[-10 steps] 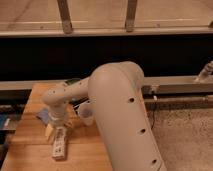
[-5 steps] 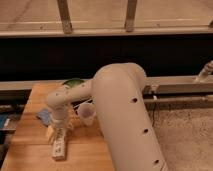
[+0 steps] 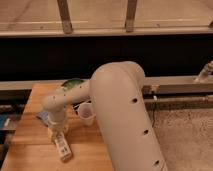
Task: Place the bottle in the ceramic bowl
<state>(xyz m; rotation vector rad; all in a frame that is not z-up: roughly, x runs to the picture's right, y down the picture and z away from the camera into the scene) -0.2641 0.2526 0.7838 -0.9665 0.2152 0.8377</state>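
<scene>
The bottle (image 3: 63, 148) lies flat on the wooden table (image 3: 30, 150) near its front, white with a pale printed label. My gripper (image 3: 56, 133) points down just above and behind the bottle's far end, touching or nearly touching it. The ceramic bowl (image 3: 73, 84), green and glossy, sits at the table's far edge and is partly hidden behind my arm. My large white arm (image 3: 122, 120) fills the middle of the view.
A translucent plastic cup (image 3: 86, 114) stands upright on the table between the bowl and the bottle, right of my gripper. A small blue object (image 3: 43, 116) lies just left of my wrist. A dark rail and ledge run behind the table.
My arm has shifted slightly, so more of the green bowl shows behind it. The gripper stays low over the bottle, which lies in about the same spot.
</scene>
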